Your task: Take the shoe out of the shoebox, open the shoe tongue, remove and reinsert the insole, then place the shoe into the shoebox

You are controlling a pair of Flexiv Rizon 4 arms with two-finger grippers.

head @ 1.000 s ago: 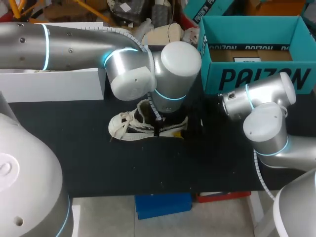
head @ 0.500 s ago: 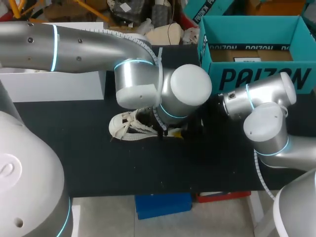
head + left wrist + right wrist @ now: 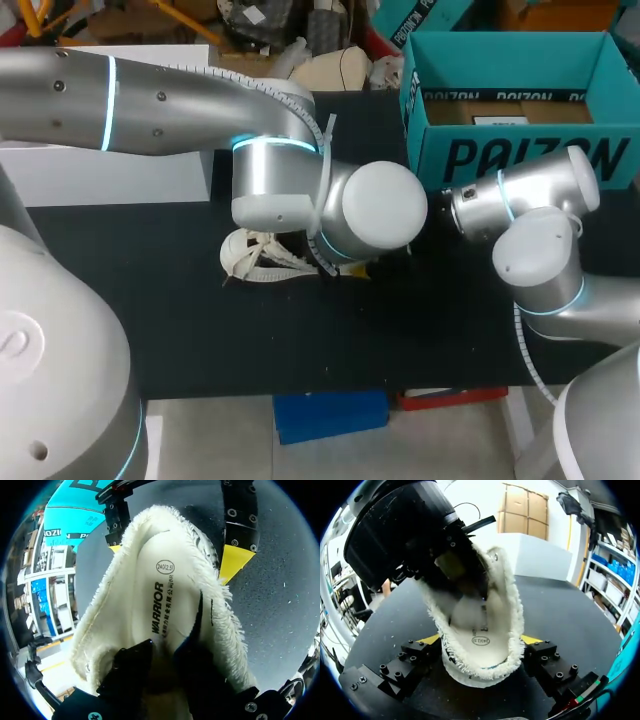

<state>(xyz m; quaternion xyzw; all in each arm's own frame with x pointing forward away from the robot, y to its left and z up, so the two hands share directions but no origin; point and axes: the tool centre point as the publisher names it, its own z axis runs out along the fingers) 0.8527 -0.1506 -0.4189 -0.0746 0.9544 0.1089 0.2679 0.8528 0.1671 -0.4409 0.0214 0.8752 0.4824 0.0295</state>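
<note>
The white shoe (image 3: 250, 262) lies on the black table (image 3: 300, 340), with only its toe clear of my left arm's wrist (image 3: 330, 205). In the left wrist view I look down into the shoe at its printed insole (image 3: 160, 595). My left gripper (image 3: 165, 652) is inside the shoe, open a little, its dark fingers (image 3: 132, 665) resting on the insole. My right gripper (image 3: 482, 640) is shut on the shoe's heel (image 3: 485, 655), one yellow tip against each side of the frayed collar. Its yellow tips (image 3: 236, 562) also show in the left wrist view. The teal shoebox (image 3: 515, 160) stands open at the back right.
A white box (image 3: 110, 175) stands at the back left of the table. My right arm (image 3: 535, 250) sits in front of the shoebox. Bare black tabletop lies in front of the shoe.
My left arm's wrist has come down and to the right over the shoe, hiding its heel and middle. The right arm and the shoe have stayed put.
</note>
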